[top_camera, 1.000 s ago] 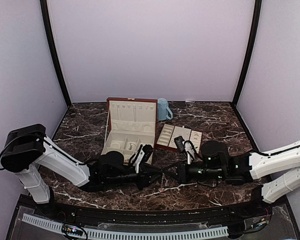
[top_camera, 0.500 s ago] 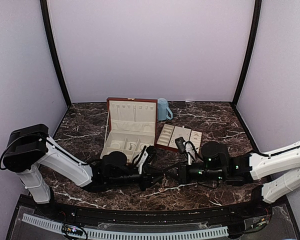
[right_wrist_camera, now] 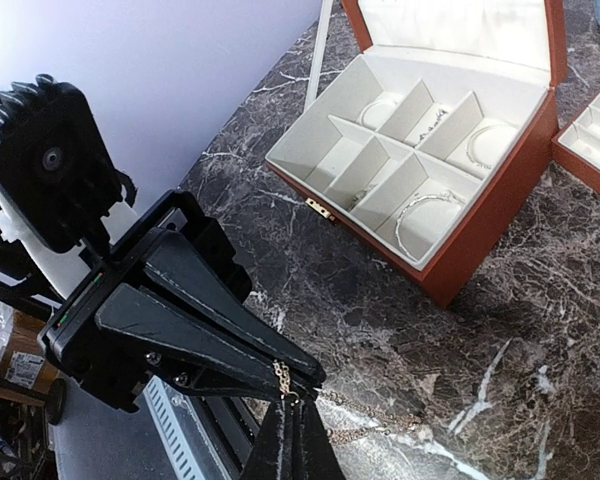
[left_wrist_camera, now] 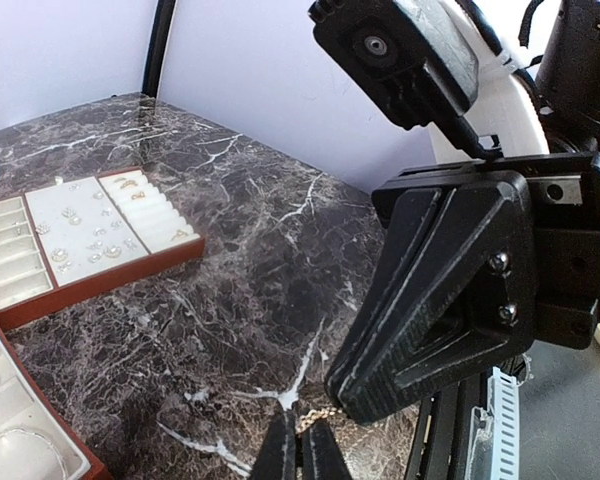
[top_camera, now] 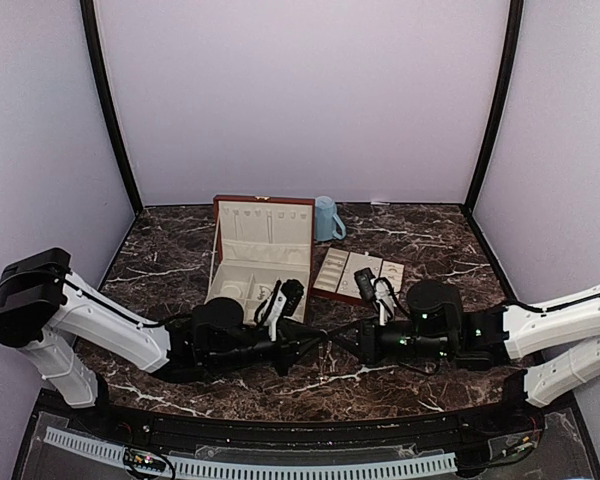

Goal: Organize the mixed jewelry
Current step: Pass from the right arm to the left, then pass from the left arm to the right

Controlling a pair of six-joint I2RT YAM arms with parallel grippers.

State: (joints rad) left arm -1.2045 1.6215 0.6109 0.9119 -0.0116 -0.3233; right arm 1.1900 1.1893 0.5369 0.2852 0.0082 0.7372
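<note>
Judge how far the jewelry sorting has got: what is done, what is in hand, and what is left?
Done: bracelets lie in compartments of the open wooden box, and small pieces sit in the tray. In hand: the left end effector and right end effector both appear shut on a thin chain running between them. Left: placing that chain.

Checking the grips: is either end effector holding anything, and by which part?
A thin gold chain, pinched at once by the left end effector and right end effector, close together along its length.
</note>
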